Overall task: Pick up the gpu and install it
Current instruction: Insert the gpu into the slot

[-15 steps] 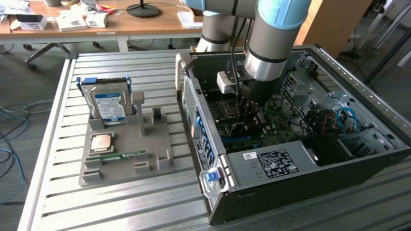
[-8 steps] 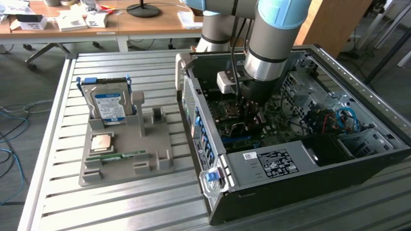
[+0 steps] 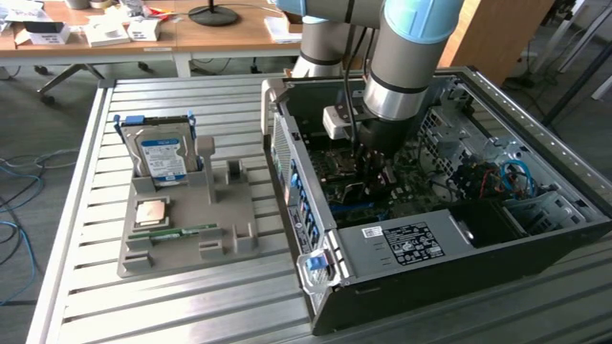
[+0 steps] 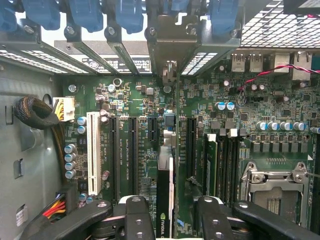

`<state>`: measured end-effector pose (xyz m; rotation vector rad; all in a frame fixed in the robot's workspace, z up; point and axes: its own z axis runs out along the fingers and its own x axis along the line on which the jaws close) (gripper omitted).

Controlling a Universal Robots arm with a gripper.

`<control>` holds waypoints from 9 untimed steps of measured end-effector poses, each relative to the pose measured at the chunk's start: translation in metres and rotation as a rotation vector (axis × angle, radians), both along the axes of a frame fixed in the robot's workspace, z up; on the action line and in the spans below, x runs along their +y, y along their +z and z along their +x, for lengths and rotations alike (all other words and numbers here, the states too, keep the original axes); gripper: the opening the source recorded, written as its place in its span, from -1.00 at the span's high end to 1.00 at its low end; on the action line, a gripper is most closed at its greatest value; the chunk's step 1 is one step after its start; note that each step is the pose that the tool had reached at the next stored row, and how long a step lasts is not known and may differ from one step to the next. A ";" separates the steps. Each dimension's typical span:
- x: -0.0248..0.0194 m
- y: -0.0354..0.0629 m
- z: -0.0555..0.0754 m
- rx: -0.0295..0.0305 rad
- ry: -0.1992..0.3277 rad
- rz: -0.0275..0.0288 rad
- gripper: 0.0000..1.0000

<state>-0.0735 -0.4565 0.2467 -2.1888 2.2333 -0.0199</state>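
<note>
The gpu (image 4: 165,187) stands edge-on in a motherboard (image 4: 130,145) slot inside the open computer case (image 3: 402,244). Its silver bracket (image 4: 169,47) lines up with the rear slot openings. My gripper (image 4: 172,212) straddles the card from above. The black fingers (image 4: 136,215) sit on either side of it with a visible gap on each side, so the jaws are open and not clamping it. In the exterior view my gripper (image 3: 375,168) reaches down into the case over the motherboard, and the arm hides the card there.
A grey fixture tray (image 3: 220,247) beside the case, on the exterior view's left, holds a hard drive (image 3: 160,154), a CPU (image 3: 153,213) and a memory stick (image 3: 177,233). Blue slot latches (image 4: 90,15), a cable bundle (image 4: 35,112) and the CPU socket (image 4: 275,187) are also in view.
</note>
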 end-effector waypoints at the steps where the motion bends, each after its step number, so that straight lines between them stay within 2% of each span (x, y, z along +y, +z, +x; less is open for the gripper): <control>1: 0.0000 0.0005 0.000 0.0001 0.000 -0.0002 0.18; 9: -0.0001 0.0087 0.000 0.0001 0.000 -0.0001 0.18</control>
